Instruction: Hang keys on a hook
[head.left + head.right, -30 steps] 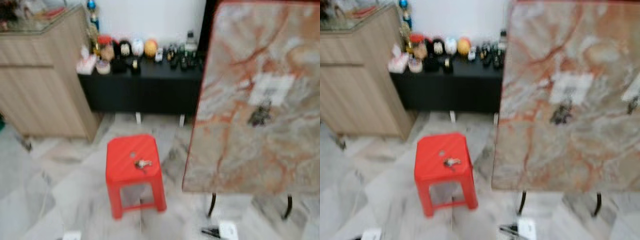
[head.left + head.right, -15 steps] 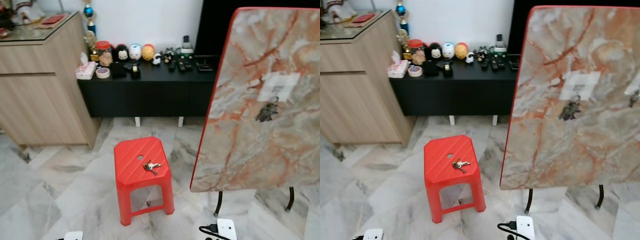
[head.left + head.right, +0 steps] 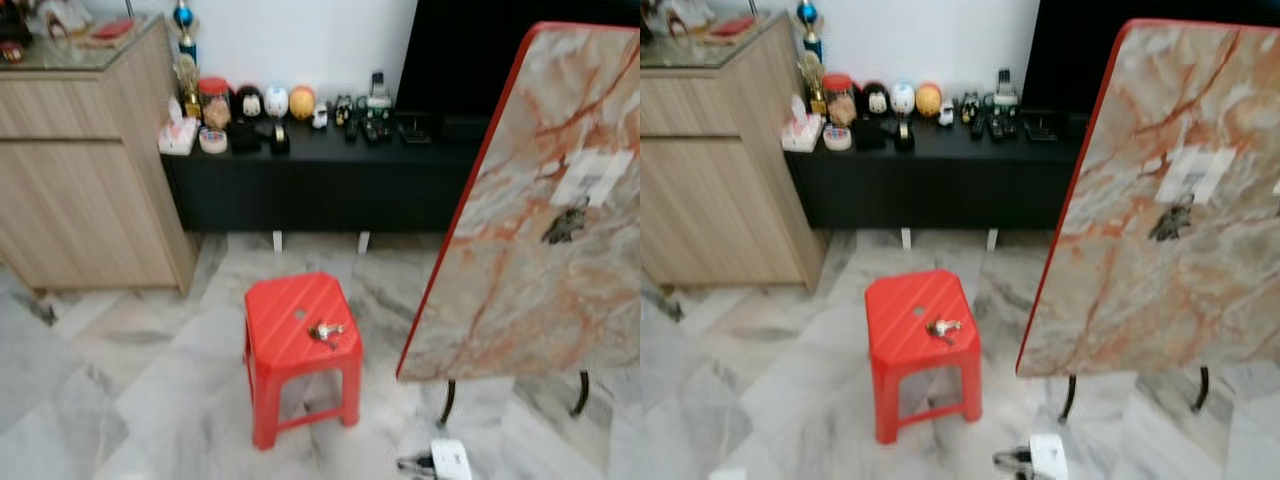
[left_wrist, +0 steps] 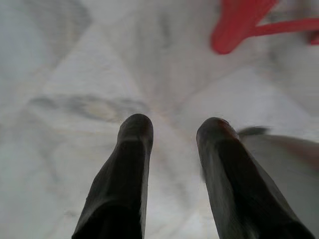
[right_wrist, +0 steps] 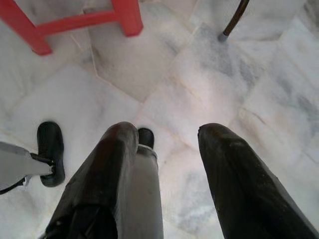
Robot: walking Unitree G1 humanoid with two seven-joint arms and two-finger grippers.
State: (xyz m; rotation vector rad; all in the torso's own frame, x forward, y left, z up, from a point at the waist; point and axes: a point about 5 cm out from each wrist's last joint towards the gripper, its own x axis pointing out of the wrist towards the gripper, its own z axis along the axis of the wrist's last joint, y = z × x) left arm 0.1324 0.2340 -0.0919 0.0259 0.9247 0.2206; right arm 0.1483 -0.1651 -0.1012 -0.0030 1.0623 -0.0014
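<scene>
A small bunch of keys (image 3: 325,331) lies on top of a red plastic stool (image 3: 285,318) standing on the marble floor. To the right leans a marble-patterned board with a red edge (image 3: 520,270); another key bunch (image 3: 565,224) hangs on it below a white label (image 3: 592,177). Both arms hang low. My left gripper (image 4: 173,127) is open above the floor, a stool leg (image 4: 234,30) beyond it. Open too, my right gripper (image 5: 167,133) points at floor tiles near the stool's legs (image 5: 75,22).
A black low cabinet (image 3: 310,180) with figurines and small items runs along the back wall. A wooden cabinet (image 3: 85,160) stands at the left. A white part of my right arm shows above the floor by the board's black legs (image 3: 447,402).
The whole picture has shifted: the stool and board now sit further right in view, so the camera has turned. The keys still lie on the stool.
</scene>
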